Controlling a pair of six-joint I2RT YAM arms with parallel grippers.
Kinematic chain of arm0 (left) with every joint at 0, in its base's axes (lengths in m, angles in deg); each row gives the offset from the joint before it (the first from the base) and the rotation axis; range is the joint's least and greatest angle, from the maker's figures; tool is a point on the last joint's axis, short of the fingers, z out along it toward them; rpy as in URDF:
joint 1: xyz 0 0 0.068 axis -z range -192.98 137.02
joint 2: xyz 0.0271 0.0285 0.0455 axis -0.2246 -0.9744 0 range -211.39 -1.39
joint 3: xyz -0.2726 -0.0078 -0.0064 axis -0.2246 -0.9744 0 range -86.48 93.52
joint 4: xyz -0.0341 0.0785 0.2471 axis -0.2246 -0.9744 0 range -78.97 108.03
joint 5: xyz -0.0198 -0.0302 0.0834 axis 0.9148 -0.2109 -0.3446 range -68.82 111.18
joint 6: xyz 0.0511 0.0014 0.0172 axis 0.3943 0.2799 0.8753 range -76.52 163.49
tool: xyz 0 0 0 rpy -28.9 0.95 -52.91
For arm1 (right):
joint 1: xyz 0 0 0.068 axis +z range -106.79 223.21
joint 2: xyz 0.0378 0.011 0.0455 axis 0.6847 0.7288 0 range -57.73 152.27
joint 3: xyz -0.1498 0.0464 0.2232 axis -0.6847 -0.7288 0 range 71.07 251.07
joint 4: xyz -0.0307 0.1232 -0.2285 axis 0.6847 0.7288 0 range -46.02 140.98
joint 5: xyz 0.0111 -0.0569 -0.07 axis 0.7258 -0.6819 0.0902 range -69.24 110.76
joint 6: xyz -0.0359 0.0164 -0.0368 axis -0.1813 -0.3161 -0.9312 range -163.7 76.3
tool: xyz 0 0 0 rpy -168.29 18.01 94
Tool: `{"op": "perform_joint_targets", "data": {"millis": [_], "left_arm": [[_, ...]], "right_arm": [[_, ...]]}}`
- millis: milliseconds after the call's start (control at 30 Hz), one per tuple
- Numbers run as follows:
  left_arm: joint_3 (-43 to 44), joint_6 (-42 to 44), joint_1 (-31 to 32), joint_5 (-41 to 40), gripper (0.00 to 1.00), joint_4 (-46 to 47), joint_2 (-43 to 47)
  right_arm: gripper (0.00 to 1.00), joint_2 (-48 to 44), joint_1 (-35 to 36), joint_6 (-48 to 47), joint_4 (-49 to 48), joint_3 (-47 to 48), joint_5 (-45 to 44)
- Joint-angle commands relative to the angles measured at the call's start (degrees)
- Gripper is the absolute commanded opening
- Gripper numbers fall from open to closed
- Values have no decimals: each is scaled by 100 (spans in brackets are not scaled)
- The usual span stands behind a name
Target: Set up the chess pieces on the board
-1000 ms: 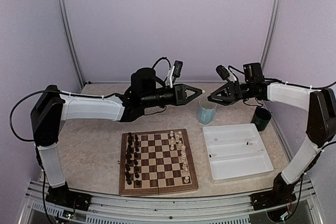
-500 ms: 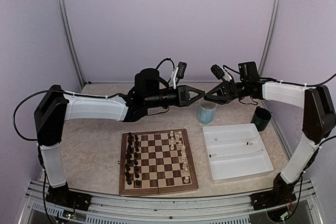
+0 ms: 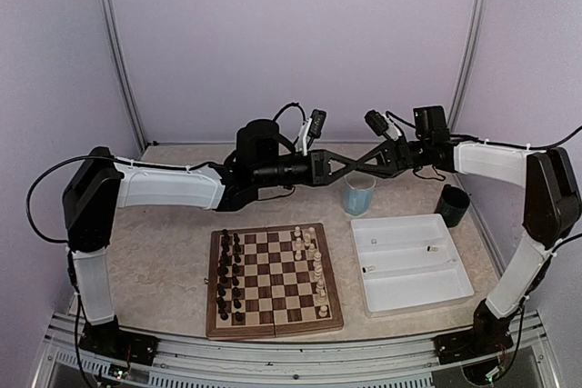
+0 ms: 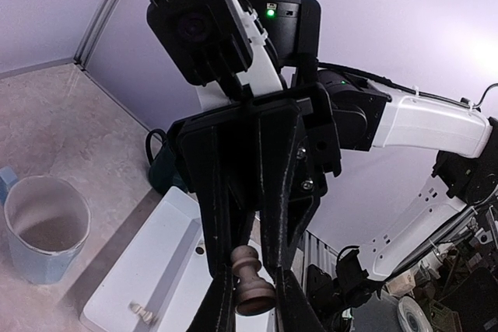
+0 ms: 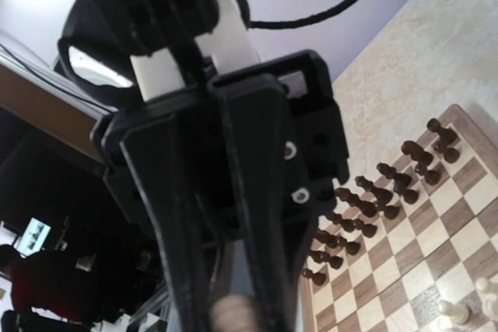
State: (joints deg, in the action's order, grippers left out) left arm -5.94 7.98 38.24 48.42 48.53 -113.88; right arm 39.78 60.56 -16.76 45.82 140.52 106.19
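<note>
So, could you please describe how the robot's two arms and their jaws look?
Both the left arm and right arm have white shells between chunky black joints, with thin black cables looping alongside. Each ends in long, tapering black jaws, with a black camera on a white bracket above; the right one shows a green light.

Our left arm (image 3: 168,186) and right arm (image 3: 486,159) wear white shells between black joints, with black cables (image 5: 319,18) looping off. We see the right gripper (image 4: 255,274) black, tapered, studded with silver screws (image 4: 302,185), a green light (image 4: 270,12) above.
</note>
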Motion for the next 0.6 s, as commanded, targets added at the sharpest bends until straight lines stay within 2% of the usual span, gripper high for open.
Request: {"op": "perform_joint_targets", "data": {"millis": [0, 100, 167, 267, 300, 400, 567], "left_arm": [[198, 91, 37, 9, 13, -62, -98], [210, 83, 28, -83, 15, -111, -98], [220, 71, 24, -189, 21, -206, -107], [108, 199, 2, -421, 33, -387, -25], [27, 305, -15, -501, 38, -424, 93], [-196, 832, -80, -900, 51, -859, 583], [-408, 1806, -305, -1571, 61, -1945, 1556]], "right_arm": [[17, 42, 89, 48, -160, 57, 141], [11, -14, 100, 25, -159, 21, 100], [8, -60, 96, -163, -75, 62, -4], [6, -37, 98, -1300, 1158, 509, -475], [5, -19, 103, -1760, 1851, 800, -737], [4, -24, 190, -2997, 2976, 1373, -1794], [3, -100, 835, -4117, 3729, 1851, -3582]]}}
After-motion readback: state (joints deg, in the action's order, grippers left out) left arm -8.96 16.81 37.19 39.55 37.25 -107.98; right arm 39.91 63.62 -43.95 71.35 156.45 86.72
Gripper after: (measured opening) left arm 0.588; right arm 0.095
